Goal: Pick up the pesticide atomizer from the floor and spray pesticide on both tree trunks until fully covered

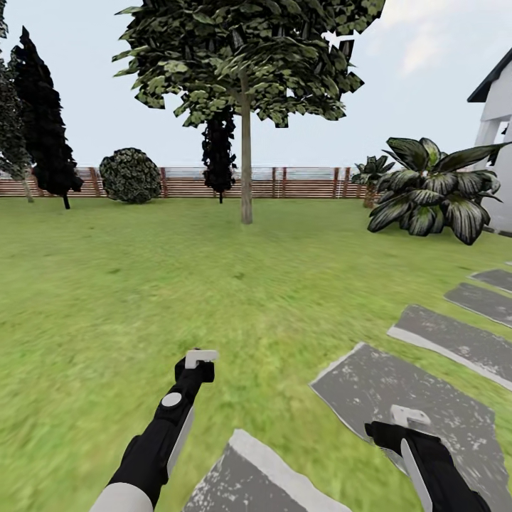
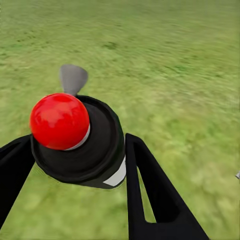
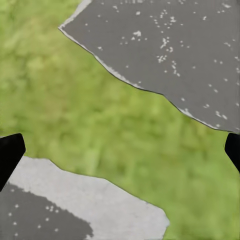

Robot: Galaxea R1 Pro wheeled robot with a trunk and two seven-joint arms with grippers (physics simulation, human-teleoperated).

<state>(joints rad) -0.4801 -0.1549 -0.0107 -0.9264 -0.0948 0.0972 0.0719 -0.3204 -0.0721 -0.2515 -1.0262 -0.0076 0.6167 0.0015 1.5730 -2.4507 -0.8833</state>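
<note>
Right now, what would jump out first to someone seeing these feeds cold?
The red ball cap of the pesticide atomizer, clamped in the left pincer, dominates the left wrist view. In the head view, a tall tree with a bare tree trunk stands straight ahead on the lawn before the slat fence. Grey stepping stones run off to the right, under the open right pincer.

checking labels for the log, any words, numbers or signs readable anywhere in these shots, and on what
No readable text anywhere.
pesticide atomizer, held in the left gripper: its white label patch is blank from this angle, and the red cap carries no marking.
stepping stones: pale specks only, no characters.
fence and house wall: no signs or numbers visible.
</note>
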